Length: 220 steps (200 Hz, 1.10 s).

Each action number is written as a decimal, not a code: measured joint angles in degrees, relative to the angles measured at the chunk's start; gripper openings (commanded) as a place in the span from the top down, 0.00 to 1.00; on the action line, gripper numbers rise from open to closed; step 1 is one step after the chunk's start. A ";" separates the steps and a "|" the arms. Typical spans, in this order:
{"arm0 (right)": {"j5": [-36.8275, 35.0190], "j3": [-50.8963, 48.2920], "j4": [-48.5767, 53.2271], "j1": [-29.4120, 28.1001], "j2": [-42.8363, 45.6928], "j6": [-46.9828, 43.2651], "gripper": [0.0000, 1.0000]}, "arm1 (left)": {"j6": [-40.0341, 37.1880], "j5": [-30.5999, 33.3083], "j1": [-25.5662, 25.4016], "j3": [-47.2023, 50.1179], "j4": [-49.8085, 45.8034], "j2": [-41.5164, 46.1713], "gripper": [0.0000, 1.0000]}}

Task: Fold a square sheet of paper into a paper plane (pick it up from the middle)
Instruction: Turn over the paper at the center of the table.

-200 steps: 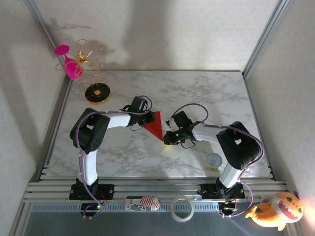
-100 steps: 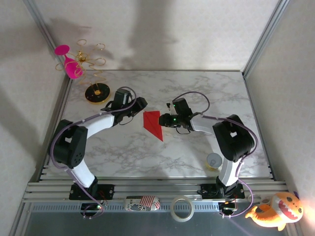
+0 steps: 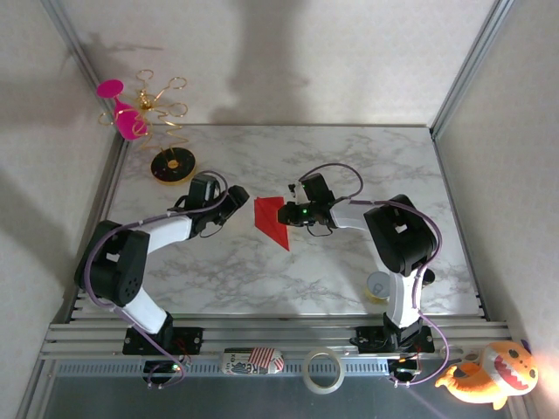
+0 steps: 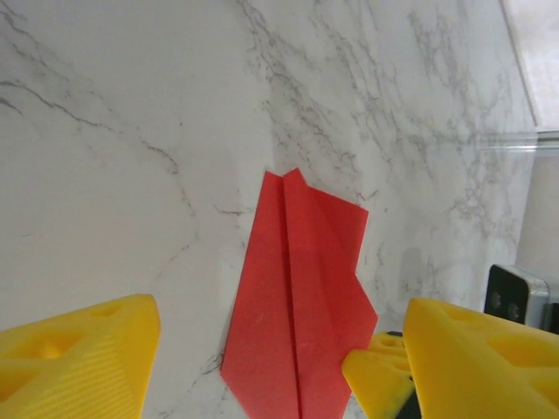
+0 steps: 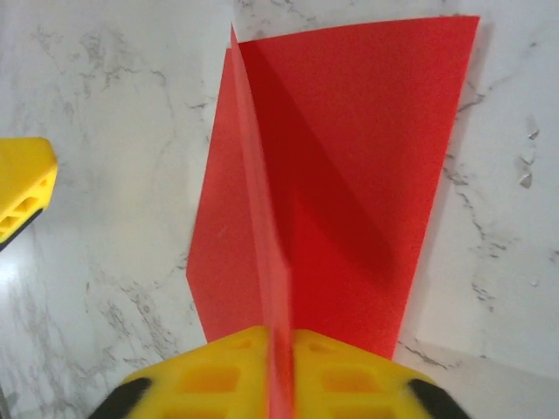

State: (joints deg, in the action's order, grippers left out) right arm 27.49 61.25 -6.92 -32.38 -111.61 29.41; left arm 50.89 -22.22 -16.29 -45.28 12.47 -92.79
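In the top view, the paper plane [image 3: 272, 222] is seen lying on the marble table [image 3: 367, 157] between the two arms. Its long axis runs from a wide far end to a pointed near tip. The right gripper [image 3: 289, 212] is set against the right side of the wide end. The left gripper [image 3: 236, 200] is placed just beside the left side, apart from the paper.

In the left wrist view, the left gripper [image 4: 279, 349] is shown spread wide with nothing held. The paper plane [image 4: 297, 314] lies straight ahead between the fingers, its centre crease pointing away.

In the right wrist view, the right gripper [image 5: 278, 353] is closing on the raised centre crease of the paper plane [image 5: 349, 157]. The right arm is judged the nearer, so any further fold would have to be approached by the left from its own side.
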 measured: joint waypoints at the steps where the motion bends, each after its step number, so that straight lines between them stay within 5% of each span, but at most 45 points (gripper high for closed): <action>1: 0.00 0.02 0.00 0.00 0.00 -0.02 0.92 | -0.04 -0.09 0.04 0.09 0.15 0.09 0.21; 57: 4.13 -0.55 -5.35 0.92 3.39 2.16 0.98 | 1.05 -6.58 0.92 7.69 12.02 6.95 0.06; 114: 14.05 -0.79 -17.92 1.53 9.42 10.80 0.97 | 4.04 -14.34 -0.24 12.41 29.07 10.38 0.07; 220: 25.00 -4.09 -34.38 2.10 9.42 26.67 0.96 | 4.61 -21.64 -3.17 10.88 39.50 7.04 0.44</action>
State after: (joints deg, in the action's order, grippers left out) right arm 52.49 57.17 -41.30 -30.28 -102.19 56.07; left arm 55.51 -43.86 -19.46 -34.39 51.96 -85.76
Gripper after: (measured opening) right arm 0.062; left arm 0.592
